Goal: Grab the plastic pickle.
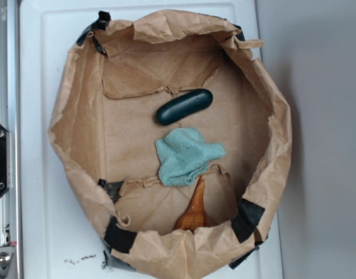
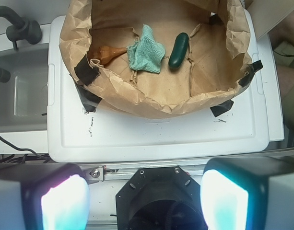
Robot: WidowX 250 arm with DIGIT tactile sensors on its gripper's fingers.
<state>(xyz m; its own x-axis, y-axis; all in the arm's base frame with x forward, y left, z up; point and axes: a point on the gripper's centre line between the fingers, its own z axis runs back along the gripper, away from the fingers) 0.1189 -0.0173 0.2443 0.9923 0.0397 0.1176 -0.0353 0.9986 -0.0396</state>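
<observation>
The plastic pickle (image 1: 184,106) (image 2: 179,50), dark green and glossy, lies on the floor of a brown paper-lined bin (image 1: 79,168) (image 2: 151,103), towards its back. My gripper (image 2: 144,199) is far from it, well above and outside the bin, over the robot's black base. Its two pale fingers (image 2: 64,203) stand wide apart at the bottom of the wrist view with nothing between them. The gripper does not show in the exterior view.
A light teal cloth (image 1: 185,155) (image 2: 147,49) lies crumpled just in front of the pickle. An orange-brown wooden piece (image 1: 194,211) (image 2: 108,52) rests by the bin's near wall. The bin sits on a white lid (image 2: 161,134); a grey sink (image 2: 17,91) is beside it.
</observation>
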